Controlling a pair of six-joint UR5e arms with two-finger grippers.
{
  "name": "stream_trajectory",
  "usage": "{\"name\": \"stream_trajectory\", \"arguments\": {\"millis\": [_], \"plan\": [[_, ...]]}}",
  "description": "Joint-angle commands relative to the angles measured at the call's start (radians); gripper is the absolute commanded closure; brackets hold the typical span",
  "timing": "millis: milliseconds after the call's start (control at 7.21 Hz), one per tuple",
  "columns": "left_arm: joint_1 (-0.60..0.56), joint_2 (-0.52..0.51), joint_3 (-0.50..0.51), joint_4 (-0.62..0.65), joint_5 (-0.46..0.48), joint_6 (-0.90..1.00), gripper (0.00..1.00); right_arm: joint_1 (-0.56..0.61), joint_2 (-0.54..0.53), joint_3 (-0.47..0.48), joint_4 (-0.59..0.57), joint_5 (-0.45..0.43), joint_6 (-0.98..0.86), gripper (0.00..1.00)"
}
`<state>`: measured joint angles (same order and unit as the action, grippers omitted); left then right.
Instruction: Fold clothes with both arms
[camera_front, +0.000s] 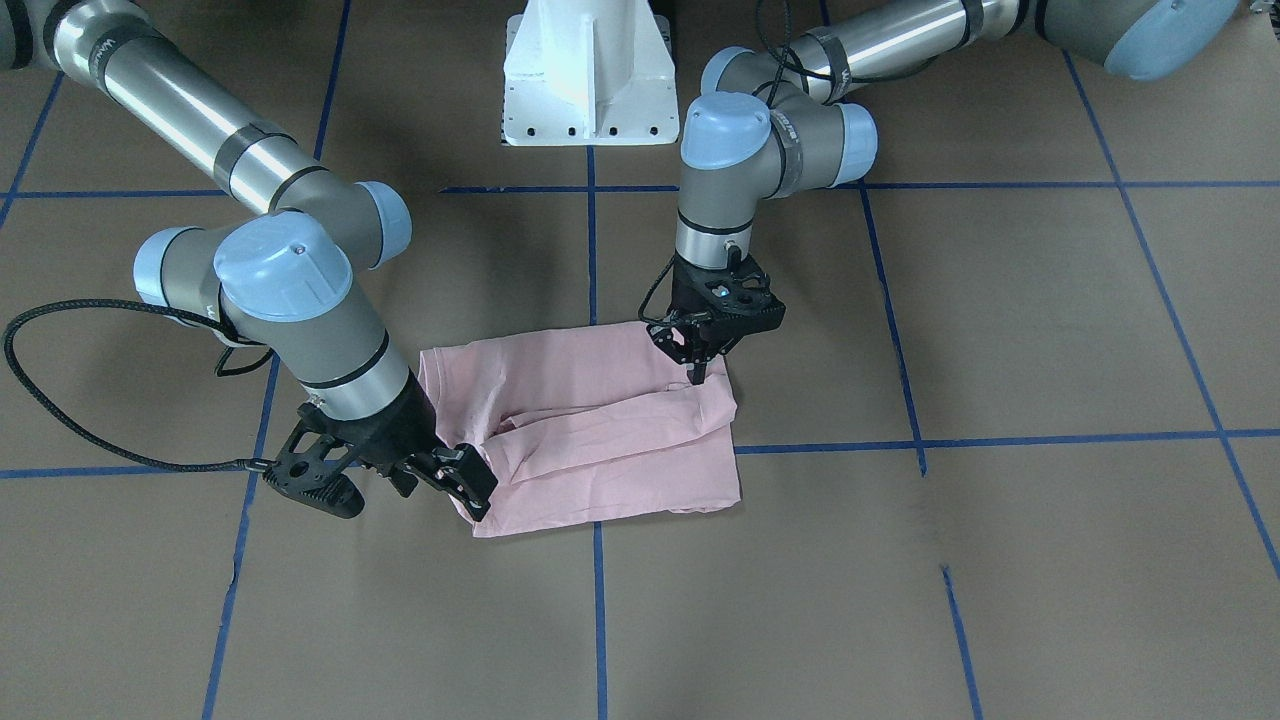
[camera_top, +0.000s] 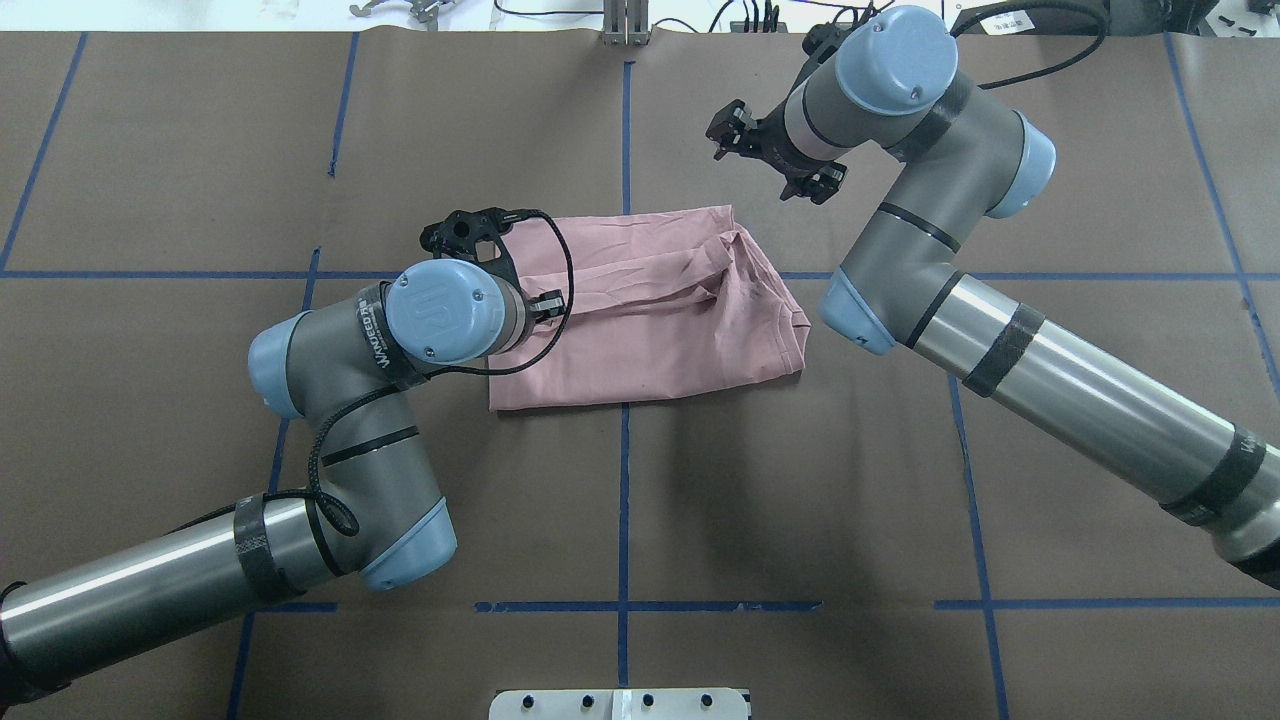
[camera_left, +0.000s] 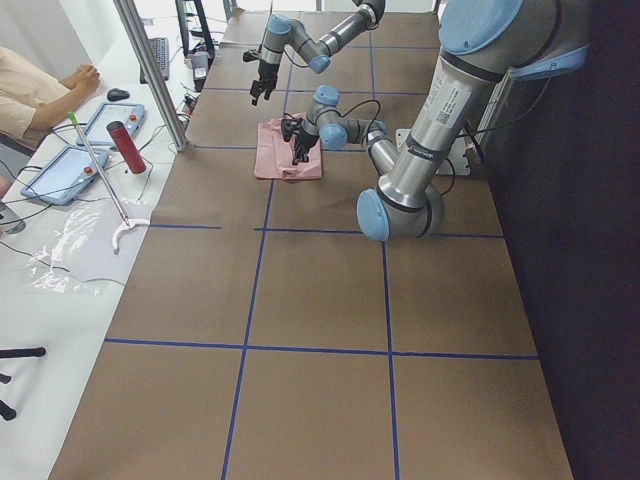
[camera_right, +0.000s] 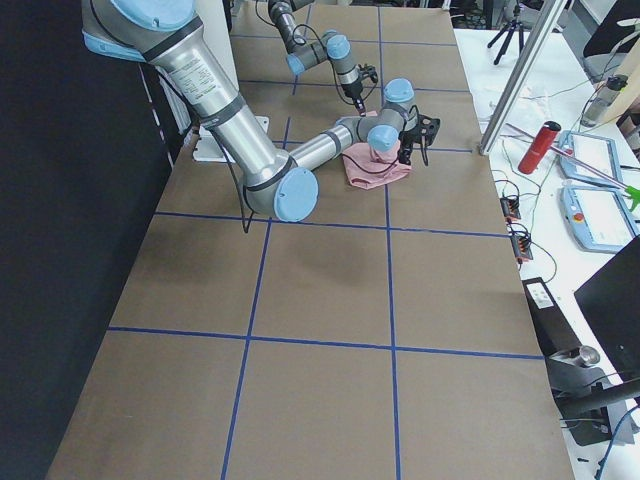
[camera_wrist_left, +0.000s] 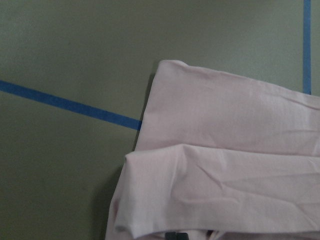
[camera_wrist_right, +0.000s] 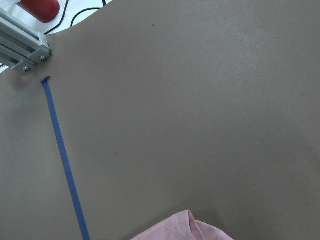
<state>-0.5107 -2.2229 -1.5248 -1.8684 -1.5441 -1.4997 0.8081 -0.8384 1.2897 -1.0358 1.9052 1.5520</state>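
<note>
The pale pink T-shirt (camera_front: 600, 440) lies folded into a rough rectangle on the brown table, plain side up, its print hidden. It also shows in the overhead view (camera_top: 660, 310) and in the left wrist view (camera_wrist_left: 225, 175). My left gripper (camera_front: 693, 378) points straight down at the shirt's edge on the robot's left. Its fingers are closed together, pinching the top folded layer. My right gripper (camera_front: 410, 495) is wide open and empty, hovering beside the shirt's far corner on the robot's right (camera_top: 770, 160). Only a tip of that corner (camera_wrist_right: 175, 227) shows in the right wrist view.
The white pedestal base (camera_front: 590, 75) stands at the robot's side of the table. Blue tape lines (camera_front: 595, 250) grid the brown surface. Beyond the far edge are an aluminium post (camera_left: 150, 70), a red bottle (camera_left: 127, 145), tablets and an operator.
</note>
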Motion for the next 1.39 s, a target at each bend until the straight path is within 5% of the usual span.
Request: {"name": "stream_trajectory", "arguments": {"millis": [0,1248], "plan": [[-0.003,-0.004,0.025,-0.026,-0.007,0.001,1.0,-0.003,0.001,0.0,0.0,0.0,0.002,0.0],[-0.015,0.003,0.017,0.012,-0.139,-0.001,1.0,-0.017,0.001,-0.001,0.002,-0.003,0.003,0.0]]}}
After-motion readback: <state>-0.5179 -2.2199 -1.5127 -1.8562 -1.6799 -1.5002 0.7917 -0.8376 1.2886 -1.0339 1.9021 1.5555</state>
